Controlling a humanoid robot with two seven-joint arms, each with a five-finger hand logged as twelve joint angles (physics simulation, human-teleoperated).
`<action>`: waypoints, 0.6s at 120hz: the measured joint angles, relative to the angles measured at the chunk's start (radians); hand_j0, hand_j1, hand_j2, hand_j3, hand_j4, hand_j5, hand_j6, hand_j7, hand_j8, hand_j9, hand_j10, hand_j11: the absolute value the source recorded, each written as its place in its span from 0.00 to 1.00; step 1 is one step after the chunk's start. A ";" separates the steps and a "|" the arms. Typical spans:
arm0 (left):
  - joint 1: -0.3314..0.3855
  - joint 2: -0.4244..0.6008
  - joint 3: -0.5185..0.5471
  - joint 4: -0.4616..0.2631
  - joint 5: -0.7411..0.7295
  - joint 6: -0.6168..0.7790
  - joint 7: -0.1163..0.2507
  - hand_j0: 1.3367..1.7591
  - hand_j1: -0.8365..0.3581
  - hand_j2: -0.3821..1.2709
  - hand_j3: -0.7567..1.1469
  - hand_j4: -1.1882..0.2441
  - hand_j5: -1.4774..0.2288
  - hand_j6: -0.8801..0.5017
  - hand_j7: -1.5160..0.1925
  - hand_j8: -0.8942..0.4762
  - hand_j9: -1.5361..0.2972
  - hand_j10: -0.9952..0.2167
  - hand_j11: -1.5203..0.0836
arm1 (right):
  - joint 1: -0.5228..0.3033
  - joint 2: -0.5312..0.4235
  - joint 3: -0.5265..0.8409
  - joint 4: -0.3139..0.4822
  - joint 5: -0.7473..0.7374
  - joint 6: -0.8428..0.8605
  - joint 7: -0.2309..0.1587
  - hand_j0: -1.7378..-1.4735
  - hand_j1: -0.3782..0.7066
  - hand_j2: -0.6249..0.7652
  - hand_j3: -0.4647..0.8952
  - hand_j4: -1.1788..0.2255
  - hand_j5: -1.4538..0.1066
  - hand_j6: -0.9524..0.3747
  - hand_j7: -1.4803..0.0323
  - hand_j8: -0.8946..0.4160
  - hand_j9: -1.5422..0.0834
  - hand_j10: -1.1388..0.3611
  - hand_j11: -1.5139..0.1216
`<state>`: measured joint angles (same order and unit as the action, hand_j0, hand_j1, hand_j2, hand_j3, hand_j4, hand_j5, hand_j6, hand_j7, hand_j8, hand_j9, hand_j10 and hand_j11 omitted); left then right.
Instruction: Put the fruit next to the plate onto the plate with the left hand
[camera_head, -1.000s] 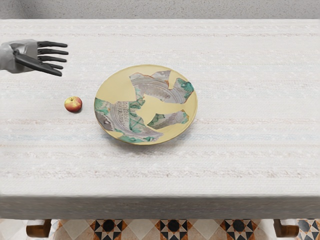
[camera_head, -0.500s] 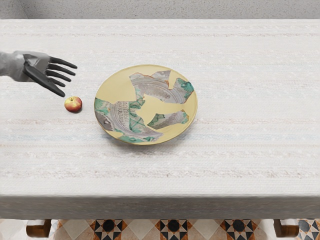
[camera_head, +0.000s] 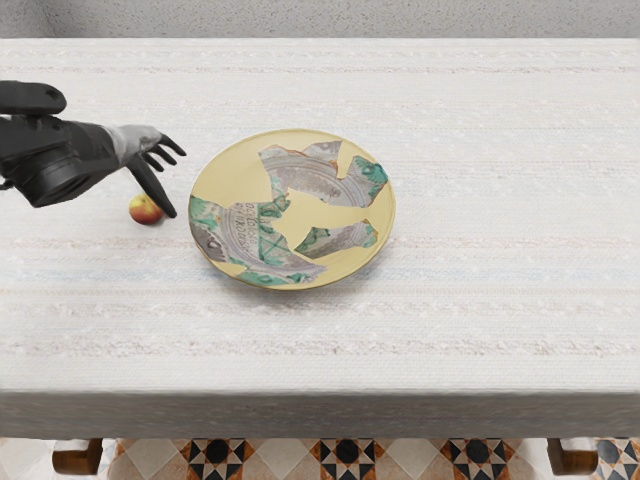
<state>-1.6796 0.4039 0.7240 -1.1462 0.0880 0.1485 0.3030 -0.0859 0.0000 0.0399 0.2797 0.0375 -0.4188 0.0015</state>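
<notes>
Left of frame, head view: left hand (camera_head: 148, 158) hangs just above and behind the apple (camera_head: 142, 209), its arm coming in from the left edge. Fingers (camera_head: 172, 149) are spread wide and hold nothing. One long digit drops down past the apple's right side, into the gap between apple and plate (camera_head: 222, 166). Can't tell whether it touches the fruit.

Apple sits on the table (camera_head: 480, 120), just beside the plate's left rim, not on it. The plate is centre frame, flat, with nothing on it. Right arm doesn't show.

Step in hand, by my read, is closing in for the grasp, so the task is barely started. To do it well:
- centre the palm over the apple before curling, since the hand looks offset toward the far side
- get digits on both sides; a one-sided push rolls it off to the left
- the fruit is small and round, so close slowly and keep it pinned, not squeezed out
- lift clear of the rim before moving right, because clipping the rim could shift the plate
- release low over the plate's middle so the apple doesn't roll off

Versus 0.5 s ago:
- hand is further right and lower
- wrist has rolled, so more dark forearm shows
- long digit now overlaps the apple's right edge; before it ended short of it
- apple and plate haven't moved
</notes>
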 joint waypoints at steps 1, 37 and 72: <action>-0.003 -0.007 0.011 0.002 0.001 0.001 0.005 0.76 0.72 0.26 0.40 0.64 0.66 0.44 0.68 0.45 0.64 0.60 0.73 | 0.000 0.000 0.000 0.000 0.000 0.000 0.000 0.30 0.07 0.44 0.34 0.81 0.90 0.69 0.95 0.65 0.92 0.73 0.90; 0.008 -0.022 0.190 0.073 0.011 0.046 0.070 0.76 0.68 0.27 0.40 0.61 0.63 0.41 0.65 0.43 0.62 0.56 0.70 | 0.000 0.000 0.000 0.000 -0.001 0.000 0.000 0.30 0.07 0.44 0.34 0.81 0.90 0.69 0.95 0.65 0.92 0.73 0.90; 0.040 -0.064 0.165 0.115 0.012 0.092 0.073 0.76 0.58 0.28 0.40 0.54 0.55 0.34 0.58 0.35 0.55 0.48 0.62 | 0.000 0.000 0.000 0.000 0.000 0.000 0.000 0.30 0.07 0.44 0.34 0.81 0.90 0.69 0.95 0.65 0.92 0.73 0.90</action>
<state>-1.6399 0.3401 0.8887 -1.0313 0.0995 0.2406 0.3760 -0.0859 0.0000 0.0399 0.2796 0.0371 -0.4188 0.0015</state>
